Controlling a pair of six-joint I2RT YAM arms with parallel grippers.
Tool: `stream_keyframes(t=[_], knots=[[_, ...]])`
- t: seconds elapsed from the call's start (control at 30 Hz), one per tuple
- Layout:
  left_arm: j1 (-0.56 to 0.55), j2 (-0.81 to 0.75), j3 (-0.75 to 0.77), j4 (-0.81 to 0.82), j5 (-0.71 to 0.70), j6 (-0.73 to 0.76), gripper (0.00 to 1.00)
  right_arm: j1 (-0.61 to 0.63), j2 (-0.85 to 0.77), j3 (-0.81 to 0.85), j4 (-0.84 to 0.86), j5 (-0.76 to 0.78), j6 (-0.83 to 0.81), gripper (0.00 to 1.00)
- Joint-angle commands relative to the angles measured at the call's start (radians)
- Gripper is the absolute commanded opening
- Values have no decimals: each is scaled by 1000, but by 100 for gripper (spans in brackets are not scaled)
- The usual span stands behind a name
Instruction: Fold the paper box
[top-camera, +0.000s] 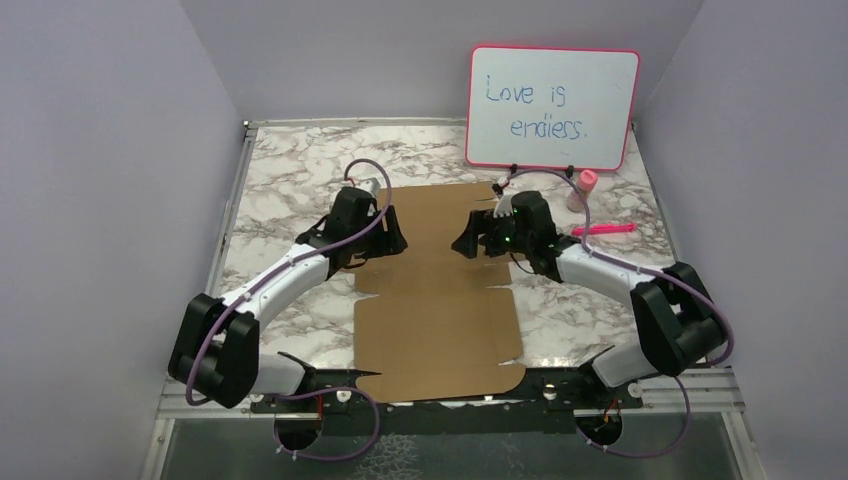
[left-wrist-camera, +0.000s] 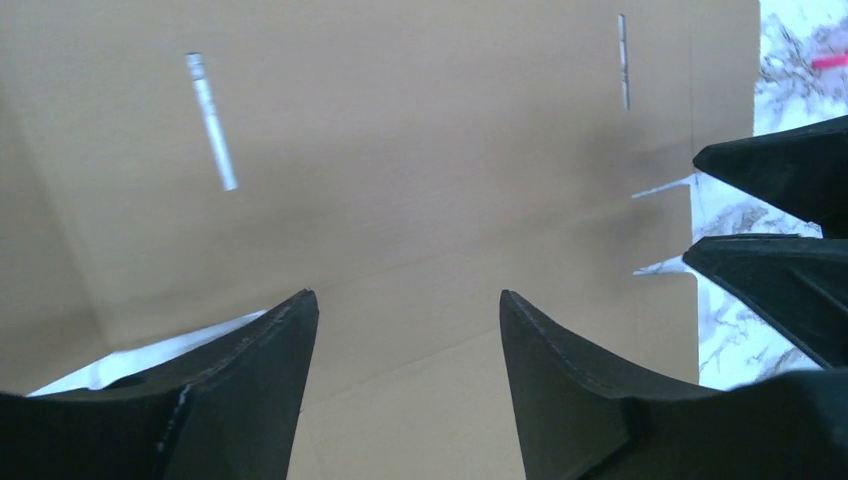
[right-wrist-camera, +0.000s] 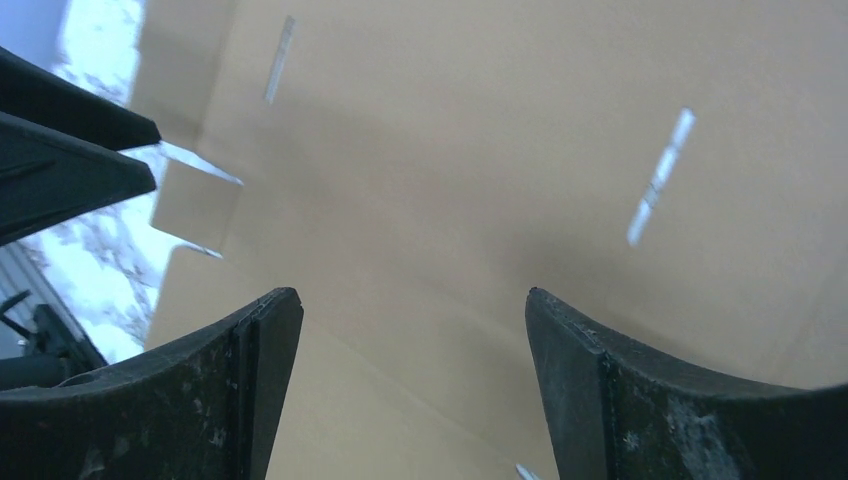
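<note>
The left tool (left-wrist-camera: 405, 298) stood open, its two black fingers spread wide with only bare cardboard showing between them; the right tool (right-wrist-camera: 410, 293) was open and empty too; in the top view the two faced each other low over the far half of the paper box (top-camera: 435, 310), though whether either touched it I could not tell. The paper box lay flat and unfolded on the marble table (top-camera: 290, 170), its near edge by the arm bases, its notched flaps out to the sides. Only the wrist views showed the narrow slots (left-wrist-camera: 212, 120) cut through the cardboard, pale against the brown; each wrist view also caught the other tool's dark fingers at its edge, past a notched side of the sheet where the marble showed. Only the top view took in the whiteboard (top-camera: 552, 108) with blue writing standing at the far edge, a pink-capped bottle (top-camera: 587, 186) in front of it, and a pink marker (top-camera: 603, 229) lying right of the box.
</note>
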Motion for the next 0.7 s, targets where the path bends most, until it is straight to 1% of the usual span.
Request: stream_keyframes(t=[0.0, 0.07, 0.13, 0.33, 0.53, 0.67], knots=[[-57, 71, -11, 156, 50, -17, 71, -8, -94, -54, -183, 152, -37, 89], [-81, 111, -11, 189, 56, -15, 73, -14, -135, -78, -231, 207, -34, 92], [-96, 150, -13, 219, 60, -15, 75, -35, -174, -102, -285, 231, -32, 94], [-114, 246, -17, 291, 92, -8, 76, -141, -232, -185, -311, 142, 4, 95], [-121, 290, -14, 301, 103, 4, 76, -163, -197, -231, -271, 61, 40, 95], [-121, 298, -28, 311, 100, 2, 76, -164, -171, -240, -261, 53, 45, 95]])
